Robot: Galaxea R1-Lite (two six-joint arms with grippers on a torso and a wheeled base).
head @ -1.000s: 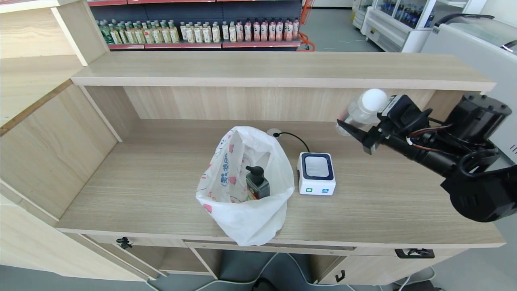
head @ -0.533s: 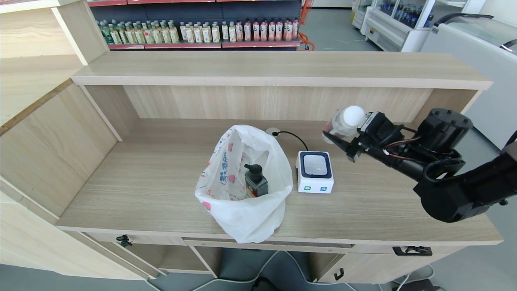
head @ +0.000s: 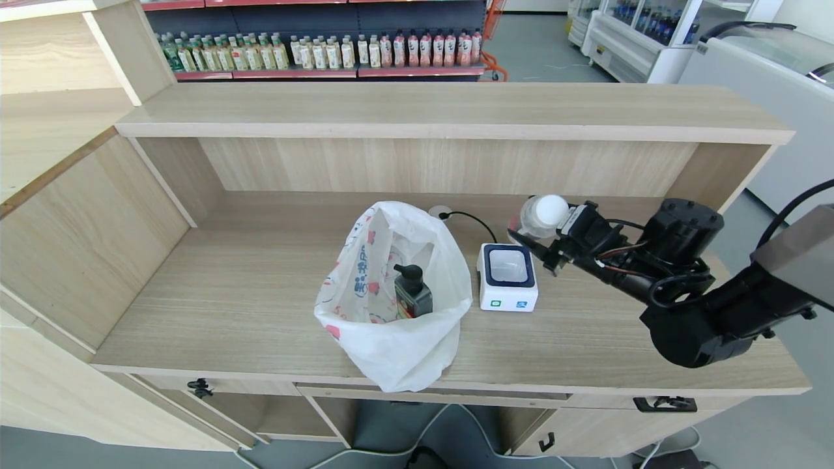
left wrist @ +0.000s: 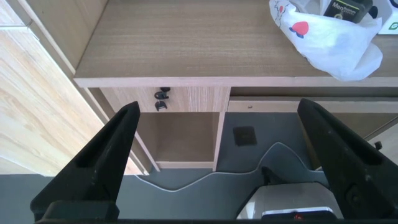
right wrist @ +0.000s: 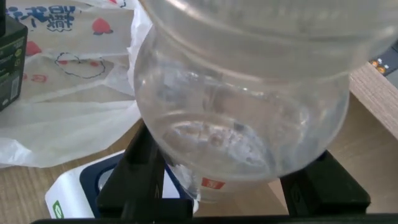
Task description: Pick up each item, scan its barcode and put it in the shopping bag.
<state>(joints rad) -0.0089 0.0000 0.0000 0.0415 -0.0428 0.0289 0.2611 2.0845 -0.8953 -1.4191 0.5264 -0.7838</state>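
Right gripper (head: 531, 233) is clamped on a clear, white-capped bottle (head: 546, 212), which is held in the air right at the scanner's (head: 508, 277) far right corner. Left gripper (left wrist: 217, 112) is spread open with nothing in it, kept high, well away from the scanner. The bag (head: 391, 339) is sat just left of the scanner, a pump bottle (head: 412, 293) inside.

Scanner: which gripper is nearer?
Right. The right gripper holds a bottle close beside the scanner; the left gripper sits off the counter front edge, beyond the shopping bag.
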